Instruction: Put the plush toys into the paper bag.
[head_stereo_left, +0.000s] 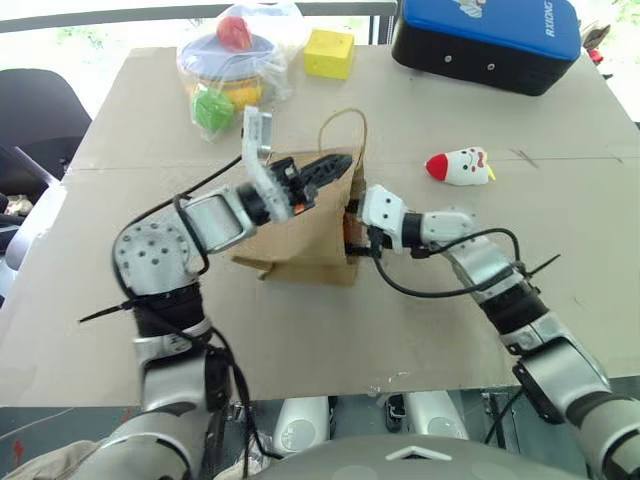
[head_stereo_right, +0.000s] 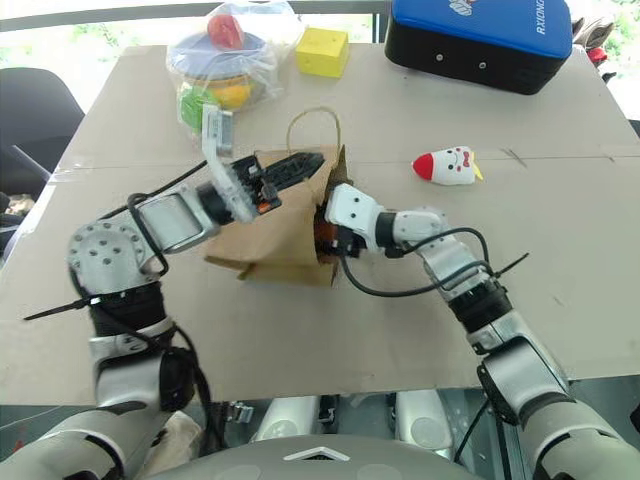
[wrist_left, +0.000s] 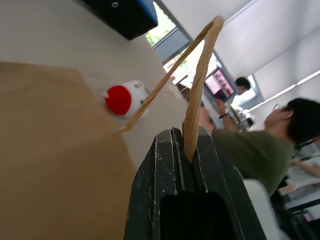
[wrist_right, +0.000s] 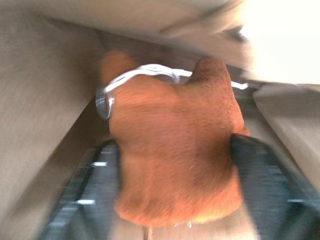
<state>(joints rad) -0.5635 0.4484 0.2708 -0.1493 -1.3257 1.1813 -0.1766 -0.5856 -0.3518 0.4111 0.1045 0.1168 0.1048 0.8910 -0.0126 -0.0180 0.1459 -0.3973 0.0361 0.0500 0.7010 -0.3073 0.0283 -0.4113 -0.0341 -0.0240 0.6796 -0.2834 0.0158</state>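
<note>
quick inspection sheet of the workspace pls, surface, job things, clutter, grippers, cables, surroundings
surface: cardboard-covered table, seam across the middle.
job's things: paper bag at centre, mouth facing the right arm; orange-brown plush toy at the bag's mouth; white plush toy lying outside on the table.
clutter: yellow cube; clear plastic bag of toys; blue and black case.
grippers: left gripper shut on a bag handle; right gripper fingers either side of the orange-brown toy.
cables: black cables looped along both arms.
surroundings: people beyond the table; black chair.

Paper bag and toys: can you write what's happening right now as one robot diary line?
left fingers: shut on bag handle | right gripper: in paper bag mouth with orange-brown plush | white plush: on table
</note>
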